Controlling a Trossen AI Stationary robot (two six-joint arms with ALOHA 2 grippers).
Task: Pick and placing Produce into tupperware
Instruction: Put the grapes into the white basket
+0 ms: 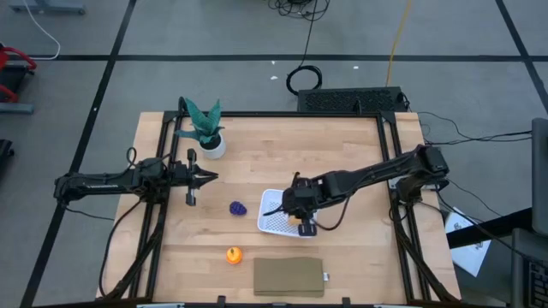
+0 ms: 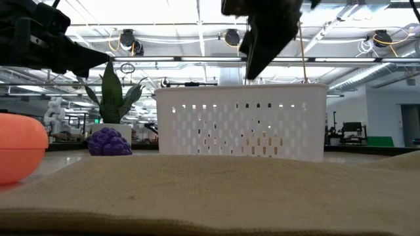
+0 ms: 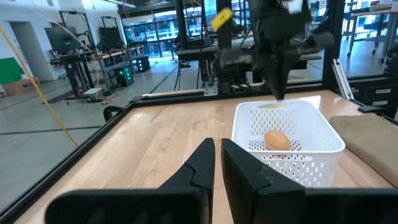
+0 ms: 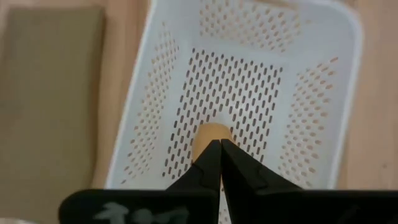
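So far, only the tan-yellow lump [image 3: 277, 140] is seen in the white tupperware [image 3: 323, 132], just below the right gripper's [image 4: 220, 144] clenched, empty fingers, while the purple cluster [image 1: 238, 208] and orange ball [image 1: 234, 254] are left outside, beyond the left gripper's [image 1: 211, 177] shut fingers.

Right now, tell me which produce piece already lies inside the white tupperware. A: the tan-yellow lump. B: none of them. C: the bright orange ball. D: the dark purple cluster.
A: the tan-yellow lump rests on the perforated floor of the tupperware, beneath the shut right claw, while the purple cluster and the orange ball lie out on the table.
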